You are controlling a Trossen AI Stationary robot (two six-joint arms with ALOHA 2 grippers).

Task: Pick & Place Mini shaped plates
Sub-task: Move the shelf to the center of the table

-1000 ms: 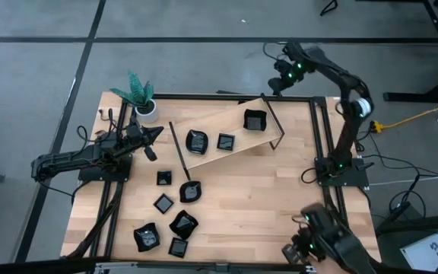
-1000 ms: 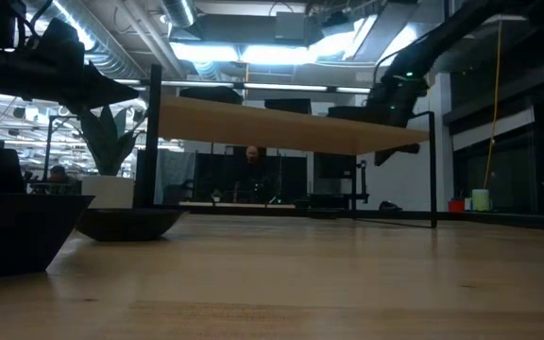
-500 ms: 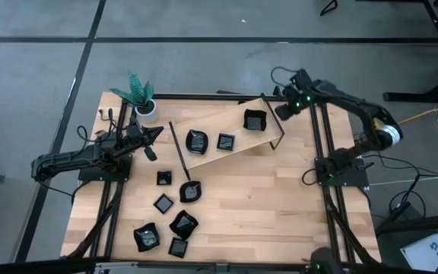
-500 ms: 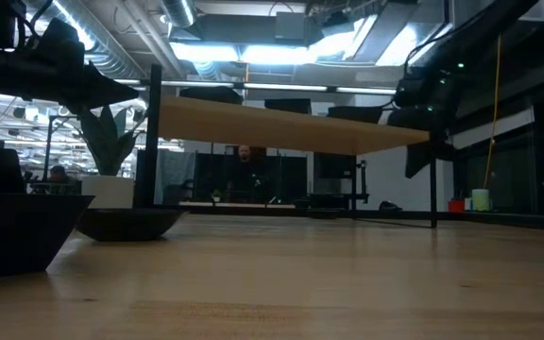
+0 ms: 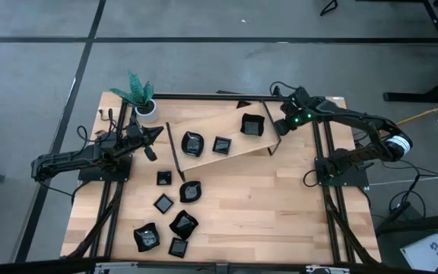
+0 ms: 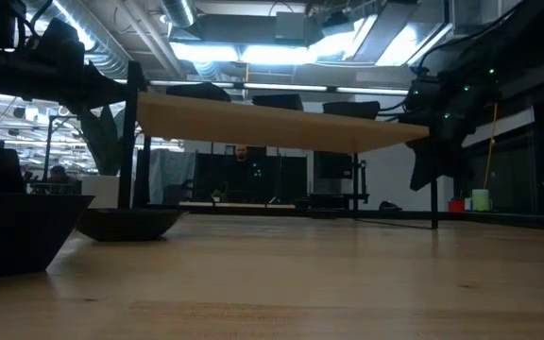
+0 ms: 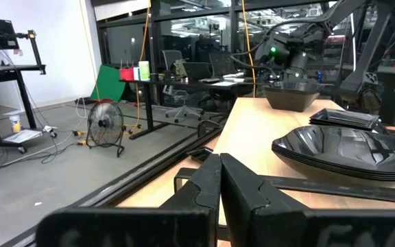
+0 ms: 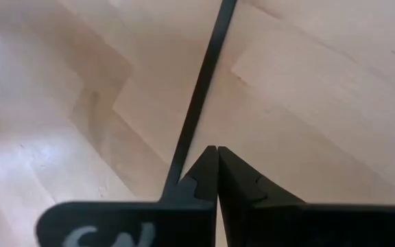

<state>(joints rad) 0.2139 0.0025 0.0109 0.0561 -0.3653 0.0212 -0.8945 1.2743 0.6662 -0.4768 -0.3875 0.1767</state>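
Three mini shaped plates, glossy black, sit on top of a raised wooden shelf with black legs. Several more black plates lie on the table nearer the front. My right gripper is shut and tilted down at the shelf's right end, seen also in the low view. My left gripper is shut and level, just off the shelf's left end; whether it touches the shelf I cannot tell. My right gripper is shut and its fingers lie against the thin black frame bar at the shelf's right end. It comes slanting down from the table's far right. The shelf stands on its legs on the table.
A white pot with a green plant stands at the far left corner. Black frame rails run along the table's left and right sides. Bare wood lies at the near right. A person shows in the room beyond.
My right gripper has come down from beyond the table's far edge toward the near edge, to the shelf's right end. The shelf, with its three plates riding on it, has slid a little toward the table's left edge.
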